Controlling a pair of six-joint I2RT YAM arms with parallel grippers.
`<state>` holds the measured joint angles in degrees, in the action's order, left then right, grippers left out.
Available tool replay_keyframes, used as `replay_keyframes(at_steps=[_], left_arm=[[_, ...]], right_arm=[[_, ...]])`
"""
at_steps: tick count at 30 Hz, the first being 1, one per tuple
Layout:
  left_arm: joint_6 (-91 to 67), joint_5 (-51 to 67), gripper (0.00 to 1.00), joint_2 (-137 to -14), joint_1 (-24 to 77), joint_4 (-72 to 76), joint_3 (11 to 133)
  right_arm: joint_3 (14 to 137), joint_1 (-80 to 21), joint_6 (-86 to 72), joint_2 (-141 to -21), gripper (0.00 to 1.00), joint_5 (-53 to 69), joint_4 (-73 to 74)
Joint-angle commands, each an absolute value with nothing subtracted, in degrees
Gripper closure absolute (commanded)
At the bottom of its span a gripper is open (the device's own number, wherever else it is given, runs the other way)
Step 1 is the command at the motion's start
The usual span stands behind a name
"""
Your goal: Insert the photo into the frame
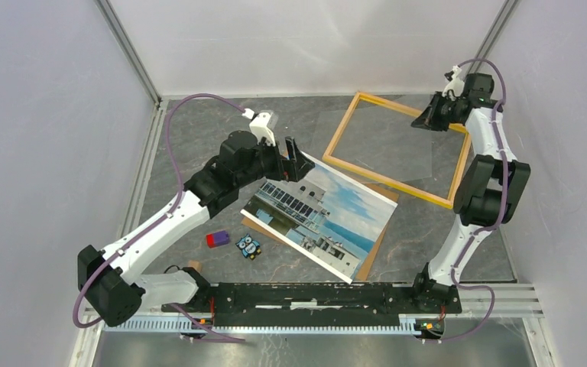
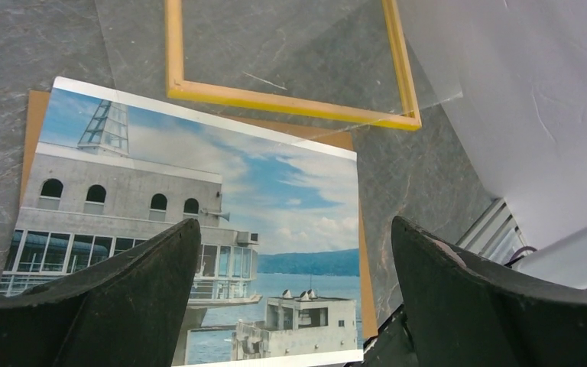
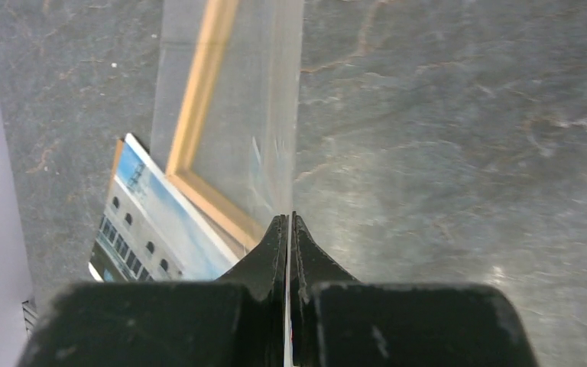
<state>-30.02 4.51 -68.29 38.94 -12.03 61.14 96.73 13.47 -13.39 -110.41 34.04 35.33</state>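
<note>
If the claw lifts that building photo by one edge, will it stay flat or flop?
The photo looks thin and wide, so it will probably sag when held by one edge. It seems light. It lies flat on the brown board, so its edge may be hard to catch.

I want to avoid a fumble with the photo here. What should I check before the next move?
1. Left pincer open, above the photo: ok.
2. Photo face up, uncovered: ok.
3. Frame opening free: not ok, a clear sheet lies askew across it.
4. Right pincer shut on the clear sheet's edge: ok.
5. Photo loose from the brown backing panel beneath it: cannot tell.
</note>
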Motion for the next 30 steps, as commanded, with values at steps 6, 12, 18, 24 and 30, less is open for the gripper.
replay_keyframes(at_steps=[6, 12, 18, 24, 30], left_arm=[[-25.6, 2.5, 0.00, -71.0, 40.1, -12.9, 64.0], [-25.2, 2.2, 0.00, -73.3, 40.1, -13.1, 64.1], [-24.9, 1.8, 0.00, -75.3, 40.1, -13.3, 64.3], [-24.9, 1.8, 0.00, -77.0, 40.1, -13.4, 64.4], [-25.0, 2.4, 0.00, -77.8, 40.1, -13.6, 64.7]], right_arm=[[101.7, 23.1, -6.8, -114.7, 1.00, 35.1, 37.7], [103.6, 24.4, -8.7, -117.6, 1.00, 37.1, 34.7], [95.9, 24.7, -15.5, -115.8, 1.00, 40.6, 23.8], [88.8, 25.2, -20.9, -111.7, 1.00, 37.9, 14.8], [88.7, 25.9, -20.8, -111.4, 1.00, 37.5, 15.0]])
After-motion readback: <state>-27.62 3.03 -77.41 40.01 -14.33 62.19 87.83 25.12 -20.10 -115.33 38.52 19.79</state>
